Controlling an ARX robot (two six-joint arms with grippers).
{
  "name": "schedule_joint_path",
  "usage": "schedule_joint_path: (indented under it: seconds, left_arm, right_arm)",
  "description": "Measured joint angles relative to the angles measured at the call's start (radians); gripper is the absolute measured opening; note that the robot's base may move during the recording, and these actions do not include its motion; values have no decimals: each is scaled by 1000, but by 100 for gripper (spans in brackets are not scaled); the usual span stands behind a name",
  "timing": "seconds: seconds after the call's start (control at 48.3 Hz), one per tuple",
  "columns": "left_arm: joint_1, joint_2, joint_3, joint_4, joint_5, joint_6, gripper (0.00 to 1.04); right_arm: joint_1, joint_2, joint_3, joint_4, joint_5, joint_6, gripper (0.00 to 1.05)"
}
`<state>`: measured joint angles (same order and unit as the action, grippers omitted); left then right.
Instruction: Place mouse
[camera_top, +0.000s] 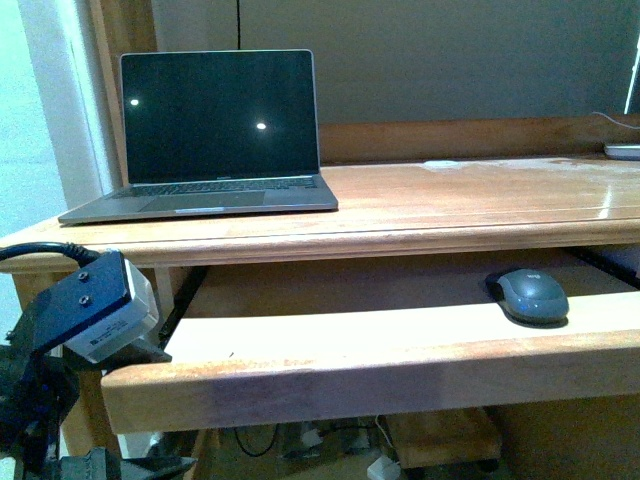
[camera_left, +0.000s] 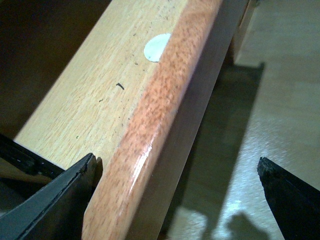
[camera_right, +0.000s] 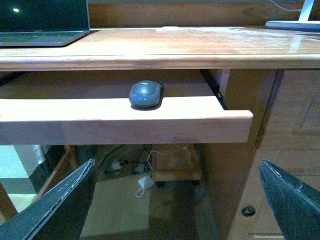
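Note:
The dark grey mouse (camera_top: 530, 295) lies on the pulled-out wooden tray (camera_top: 330, 375) under the desk top, at its right end. It also shows in the right wrist view (camera_right: 146, 94), well ahead of my open, empty right gripper (camera_right: 175, 200), which hangs below and in front of the tray. My left gripper (camera_left: 175, 200) is open, its jaws either side of the tray's front rim (camera_left: 150, 125) at the tray's left end; one finger (camera_left: 60, 200) is close to the rim. The left arm (camera_top: 95, 305) shows at the lower left of the front view.
An open laptop (camera_top: 215, 130) with a dark screen stands on the desk top (camera_top: 480, 195) at the left. A white object (camera_top: 622, 150) lies at the far right edge. Under the desk are cables, a white adapter (camera_right: 145, 182) and a small wooden stand (camera_right: 175, 162).

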<state>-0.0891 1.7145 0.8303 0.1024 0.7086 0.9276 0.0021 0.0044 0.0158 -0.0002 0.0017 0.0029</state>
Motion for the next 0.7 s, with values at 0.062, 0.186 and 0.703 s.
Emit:
schedule_joint_path:
  seconds: [0.062,0.186,0.703]
  left_arm:
    - [-13,-60,-35,-3,10,-99,97]
    - [-34,-132,-81,37,-16,-283,97]
    - [-69,-983,-576,323,-750,-1048,76]
  right_arm:
    - [0,0,0,0,0,0,97]
    - [0,0,0,0,0,0,97]
    - [22,380,206,134,86,101,97]
